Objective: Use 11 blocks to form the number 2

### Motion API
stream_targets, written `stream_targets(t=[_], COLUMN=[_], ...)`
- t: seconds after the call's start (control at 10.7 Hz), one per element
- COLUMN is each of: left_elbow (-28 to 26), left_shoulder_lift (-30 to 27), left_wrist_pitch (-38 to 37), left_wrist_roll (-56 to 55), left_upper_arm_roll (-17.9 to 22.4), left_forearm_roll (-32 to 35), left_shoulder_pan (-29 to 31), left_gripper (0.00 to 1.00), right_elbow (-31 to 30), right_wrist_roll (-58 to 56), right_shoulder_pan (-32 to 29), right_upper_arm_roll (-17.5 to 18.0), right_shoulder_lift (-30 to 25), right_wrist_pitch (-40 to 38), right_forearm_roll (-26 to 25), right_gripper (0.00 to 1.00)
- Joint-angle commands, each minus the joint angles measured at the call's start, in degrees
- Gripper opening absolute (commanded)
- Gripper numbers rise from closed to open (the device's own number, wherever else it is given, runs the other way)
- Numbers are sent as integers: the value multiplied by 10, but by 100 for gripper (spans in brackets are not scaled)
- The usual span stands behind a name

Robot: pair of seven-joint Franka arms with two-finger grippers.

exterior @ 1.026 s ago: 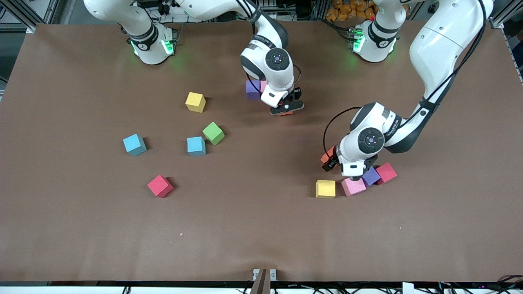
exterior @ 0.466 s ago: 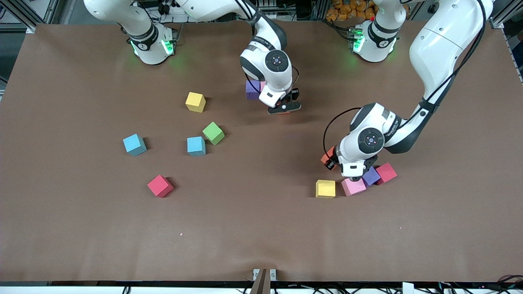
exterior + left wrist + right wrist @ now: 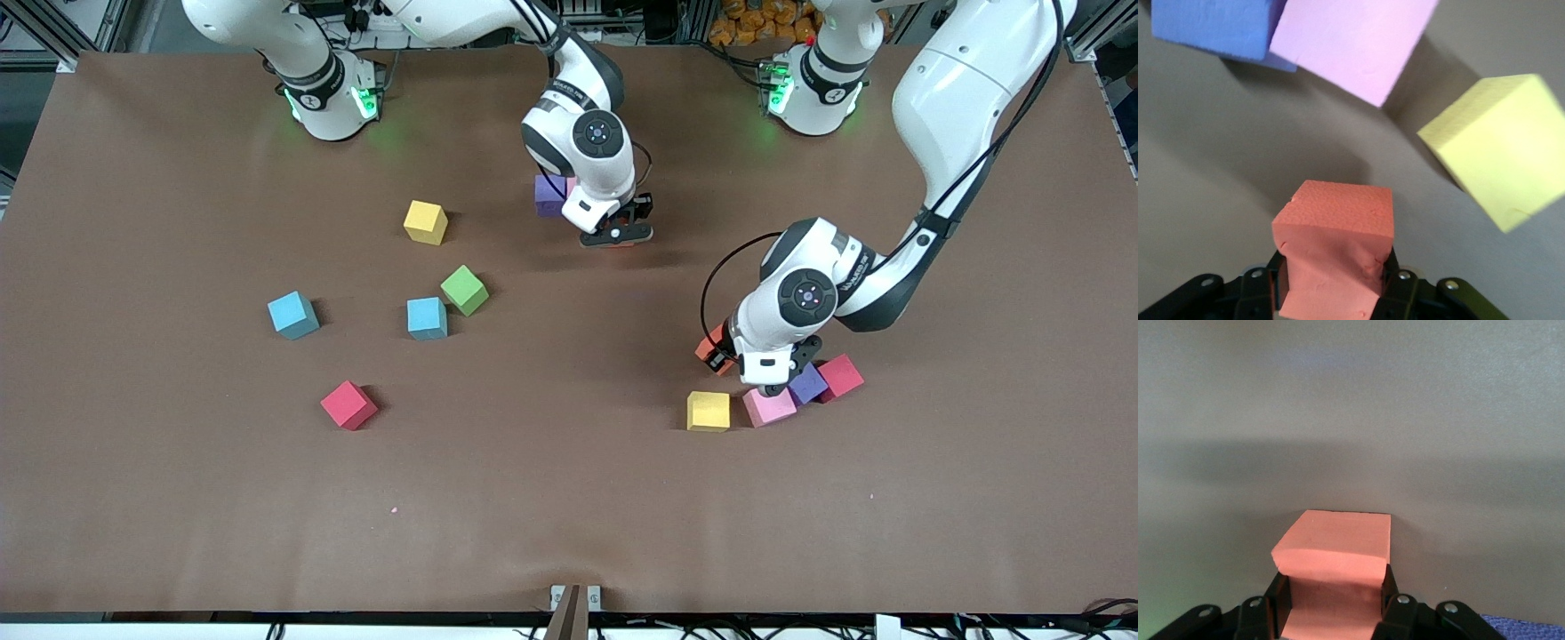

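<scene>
Clearly, both claws are clamped on orange blocks. The left claw (image 3: 1331,293) pinches an orange block (image 3: 1335,250) low over the bench (image 3: 569,498), amid a cluster at the left arm's end: a pink block (image 3: 769,407), a purple block (image 3: 809,385) and a red block (image 3: 841,376) sit touching in a slanted row, with a yellow block (image 3: 709,411) just beside the pink one.

The right claw (image 3: 1331,613) grips a second orange block (image 3: 1335,567) just above the bench near the middle, close to the robots' bases. Beside it sits another purple block (image 3: 548,196).

Loose blocks are spread toward the right arm's end: a yellow one (image 3: 425,222), a green one (image 3: 464,290), a light blue one (image 3: 427,318) near the green, another light blue one (image 3: 292,315), and a red one (image 3: 348,405) nearest the front camera. No digit 2 shape is laid out yet.
</scene>
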Motion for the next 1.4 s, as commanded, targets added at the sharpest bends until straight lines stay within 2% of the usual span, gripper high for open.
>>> stream_targets(t=[0.0,0.19,0.28,0.84,1.03,1.21,1.31], left_elbow=[-6,7,14,13,13,13,13], left_shoulder_lift=[-30,-33,-33,-33,-33,-33,-32], left_wrist_pitch=[-5,-34,-41,-44,-65,-68,-68], left_wrist_roll=[26,27,28,28,31,29,30], left_upper_arm_roll=[-5,-5,-11,-19,-19,-19,-20], left_forearm_roll=[15,15,13,13,13,13,13], left_shoulder_pan=[7,3,3,-1,-1,-2,-2], left_gripper=[28,27,23,26,26,25,25], right_elbow=[-22,-26,-26,-33,-34,-34,-34], right_wrist_roll=[18,18,18,27,27,28,28], right_shoulder_pan=[6,6,6,10,11,18,18], right_upper_arm_roll=[-3,-3,-3,-3,-3,-3,-3], right_shoulder_lift=[-5,-5,-5,-17,-16,-16,-16], right_wrist_pitch=[8,10,10,-1,-1,-1,-1], right_forearm_roll=[11,11,11,11,11,11,11], right_gripper=[13,13,13,14,14,15,21])
